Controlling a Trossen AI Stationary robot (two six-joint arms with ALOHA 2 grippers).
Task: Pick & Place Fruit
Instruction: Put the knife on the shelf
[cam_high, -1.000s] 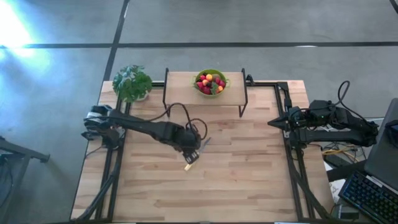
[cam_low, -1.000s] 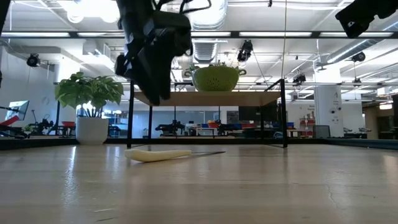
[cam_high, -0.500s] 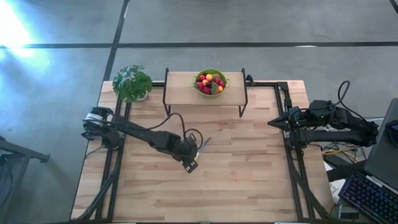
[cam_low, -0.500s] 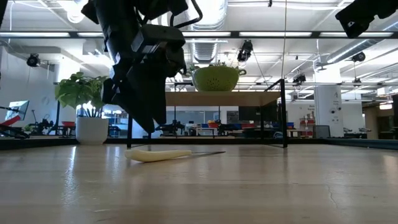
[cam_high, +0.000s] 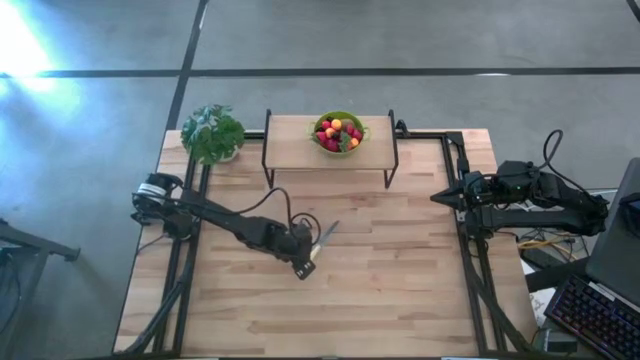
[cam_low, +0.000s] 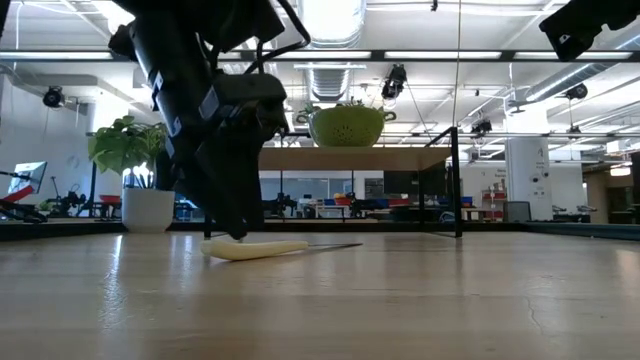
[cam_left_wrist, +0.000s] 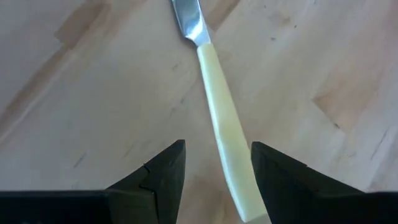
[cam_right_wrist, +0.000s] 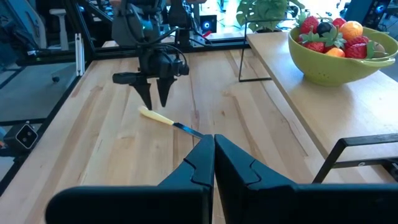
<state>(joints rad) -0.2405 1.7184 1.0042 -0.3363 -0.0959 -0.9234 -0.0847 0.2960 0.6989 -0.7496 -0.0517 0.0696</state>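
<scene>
Since one second ago the left gripper (cam_high: 305, 262) has come lower and moved a little back along the knife (cam_high: 318, 243), so now it hangs just over the pale handle end, close to the wooden surface (cam_high: 400, 270). Its jaws are spread apart and they hold nothing; in the left wrist view the two dark fingers (cam_left_wrist: 163, 174) stand on either side of the handle, which passes between them nearer to one finger, and I cannot tell if it touches it. The knife lies flat on the surface, with its metal blade pointing away from the gripper, toward the small raised shelf (cam_high: 290, 145). The fruit (cam_high: 338, 132), red pieces with some orange and dark ones, is piled in a green bowl (cam_high: 325, 146), and this bowl stands on the shelf at the far edge of the surface, well apart from the knife. A potted plant (cam_high: 212, 132) stands just beside the shelf, at the surface's far left corner. The right gripper (cam_high: 438, 198) waits at the right edge of the surface, well apart from the knife, with its jaws pressed together on nothing.
</scene>
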